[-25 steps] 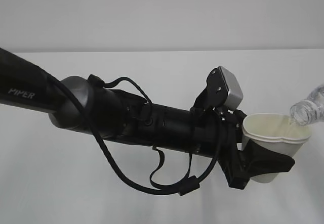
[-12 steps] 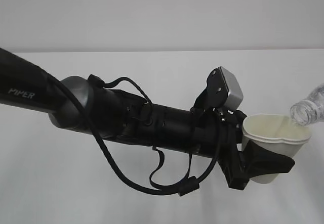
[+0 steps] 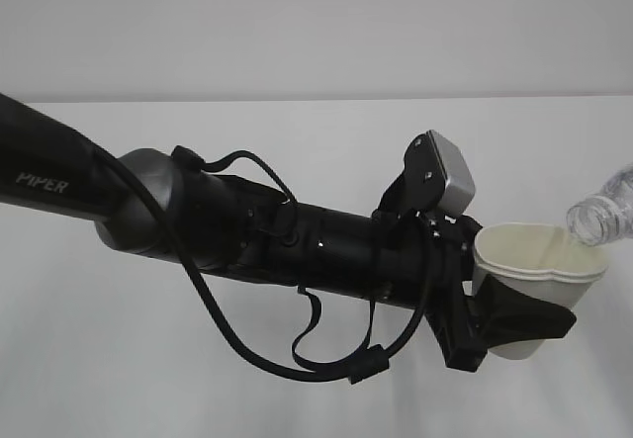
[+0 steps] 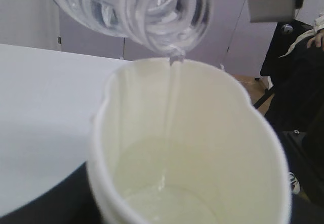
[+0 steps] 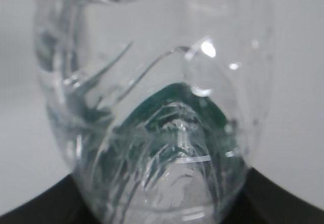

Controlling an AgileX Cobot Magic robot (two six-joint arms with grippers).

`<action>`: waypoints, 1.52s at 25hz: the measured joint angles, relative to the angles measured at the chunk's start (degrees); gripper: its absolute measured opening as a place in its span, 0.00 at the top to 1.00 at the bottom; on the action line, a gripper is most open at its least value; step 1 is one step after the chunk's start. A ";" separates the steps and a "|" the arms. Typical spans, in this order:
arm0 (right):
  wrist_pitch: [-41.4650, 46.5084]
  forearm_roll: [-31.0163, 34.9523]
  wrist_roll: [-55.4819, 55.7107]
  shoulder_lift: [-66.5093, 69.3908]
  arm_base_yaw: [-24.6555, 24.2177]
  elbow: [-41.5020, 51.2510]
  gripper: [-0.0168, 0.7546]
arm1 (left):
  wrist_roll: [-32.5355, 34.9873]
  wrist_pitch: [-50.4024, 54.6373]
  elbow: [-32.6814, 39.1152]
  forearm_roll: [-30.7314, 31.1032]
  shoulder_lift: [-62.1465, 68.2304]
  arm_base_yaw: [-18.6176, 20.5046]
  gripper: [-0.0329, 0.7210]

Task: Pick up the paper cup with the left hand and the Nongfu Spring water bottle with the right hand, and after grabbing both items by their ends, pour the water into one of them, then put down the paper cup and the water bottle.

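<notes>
I am holding the pour, and almost nothing has shifted over the last second: the paper cup has stayed in place in the exterior view, while the Nongfu Spring water bottle is staying tipped at the cup's 1 o'clock, its open neck just above the rim. My left hand is clamping the cup low on its wall, squeezing the rim out of round. My right hand is showing only as dark jaw edges at 6 o'clock in its wrist view, closed around the bottle's base. From the left wrist camera I am watching a thin thread of the water running from the neck down to a shallow pool in the cup. So the pouring is under way and steady; I judge setting both items down is what remains.
</notes>
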 joint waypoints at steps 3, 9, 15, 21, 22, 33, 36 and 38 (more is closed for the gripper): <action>0.00 0.00 0.00 0.00 0.00 0.00 0.46 | 0.00 0.00 0.00 0.00 0.00 0.00 0.40; 0.00 0.00 0.00 0.00 0.00 0.00 0.46 | 0.00 0.00 0.00 0.00 0.00 0.00 0.40; 0.00 0.00 -0.27 0.00 0.00 0.00 0.46 | 0.00 0.00 0.00 0.00 0.00 0.00 0.40; 0.00 0.00 -0.30 0.00 0.00 0.00 0.46 | 0.00 0.00 0.00 0.00 0.09 0.00 0.40; 0.00 0.00 -0.39 0.00 0.00 0.00 0.46 | 0.00 0.00 0.00 0.00 0.09 0.00 0.40; 0.00 0.00 -0.70 0.00 0.00 0.00 0.46 | 0.00 0.00 0.00 0.00 0.21 0.00 0.40; 0.00 0.00 -0.70 0.00 0.00 0.00 0.46 | 0.00 0.00 0.00 0.00 0.21 0.00 0.40; 0.00 0.00 -0.70 0.00 0.00 0.00 0.46 | 0.00 0.00 0.00 0.00 0.21 0.00 0.40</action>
